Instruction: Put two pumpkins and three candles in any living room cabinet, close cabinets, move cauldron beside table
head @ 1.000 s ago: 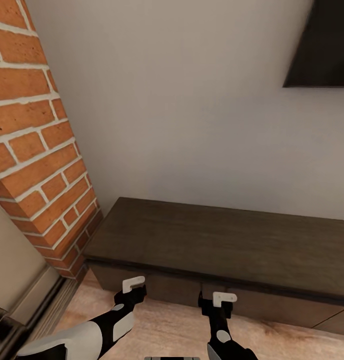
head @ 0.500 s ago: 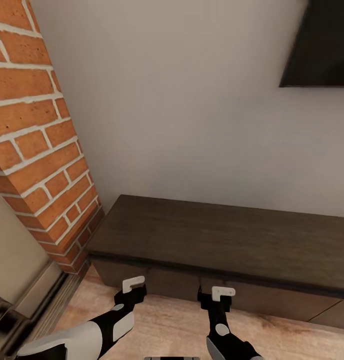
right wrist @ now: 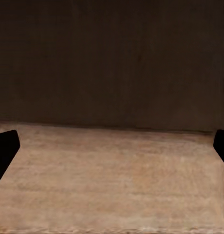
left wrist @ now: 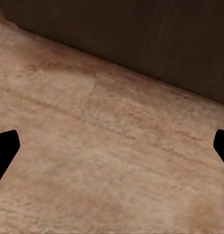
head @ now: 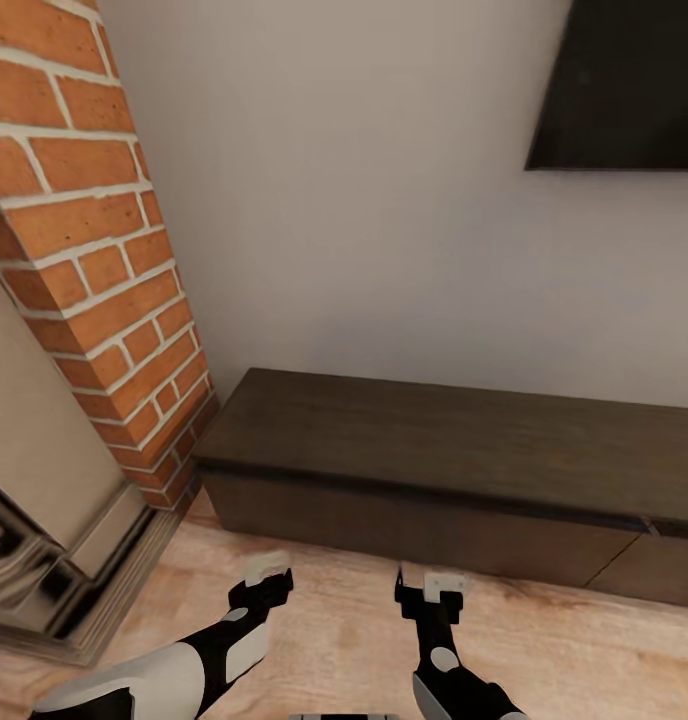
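Cabinet [head: 454, 470] is sitting low against the wall just ahead of both grippers, its dark drawer fronts flush and shut. The left gripper [head: 267, 577] and right gripper [head: 439, 588] are hovering over the wooden floor [head: 344, 620], empty, each with its fingers spread wide apart, the cabinet's front facing them a little way beyond. Off beyond the left gripper's outer side the brick fireplace [head: 94, 260] is standing.

Closed cabinet [head: 434, 470] beside brick fireplace [head: 94, 260]
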{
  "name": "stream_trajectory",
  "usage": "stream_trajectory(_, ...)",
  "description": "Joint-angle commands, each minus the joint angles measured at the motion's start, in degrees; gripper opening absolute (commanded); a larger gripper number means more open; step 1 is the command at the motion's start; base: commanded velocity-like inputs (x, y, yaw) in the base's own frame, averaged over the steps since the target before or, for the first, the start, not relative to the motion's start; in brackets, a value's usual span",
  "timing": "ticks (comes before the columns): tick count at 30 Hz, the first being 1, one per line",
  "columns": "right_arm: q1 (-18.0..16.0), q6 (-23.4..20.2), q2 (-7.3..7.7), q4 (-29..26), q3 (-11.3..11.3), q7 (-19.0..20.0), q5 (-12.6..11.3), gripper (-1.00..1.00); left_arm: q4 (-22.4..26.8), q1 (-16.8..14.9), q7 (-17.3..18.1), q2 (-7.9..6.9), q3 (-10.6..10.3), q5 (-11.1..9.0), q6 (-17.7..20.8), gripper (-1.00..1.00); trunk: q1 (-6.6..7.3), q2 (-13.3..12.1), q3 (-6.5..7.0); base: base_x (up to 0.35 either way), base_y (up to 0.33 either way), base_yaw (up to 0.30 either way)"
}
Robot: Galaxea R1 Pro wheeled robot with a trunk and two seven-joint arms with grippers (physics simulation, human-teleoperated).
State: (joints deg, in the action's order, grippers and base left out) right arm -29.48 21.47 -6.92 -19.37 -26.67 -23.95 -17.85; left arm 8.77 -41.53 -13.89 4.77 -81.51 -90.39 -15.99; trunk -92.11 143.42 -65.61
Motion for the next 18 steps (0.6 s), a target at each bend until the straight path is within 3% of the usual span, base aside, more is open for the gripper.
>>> stream_trajectory(1, -0.1, 0.2, 0.04, 0.0, -0.5, -0.3, -0.5, 1.0, 0.1, 0.0, -0.4, -0.02, -0.5, -0.3, -0.2, 1.0, 0.05, 0.0, -0.04, -0.335, 0.0, 0.0)
stream_trajectory(9, -0.1, 0.3, 0.06, 0.0, -0.5, -0.3, -0.5, 1.0, 0.1, 0.0, -0.4, -0.02, -0.5, -0.3, -0.2, 1.0, 0.05, 0.0, -0.04, -0.336, 0.0, 0.0)
stream_trajectory(18, -0.1, 0.5, 0.05, 0.0, -0.5, -0.3, -0.5, 1.0, 0.1, 0.0, -0.6, -0.1, -0.3, -0.3, -0.2, 1.0, 0.28, -0.1, 1.95, -0.281, 0.0, 0.0)
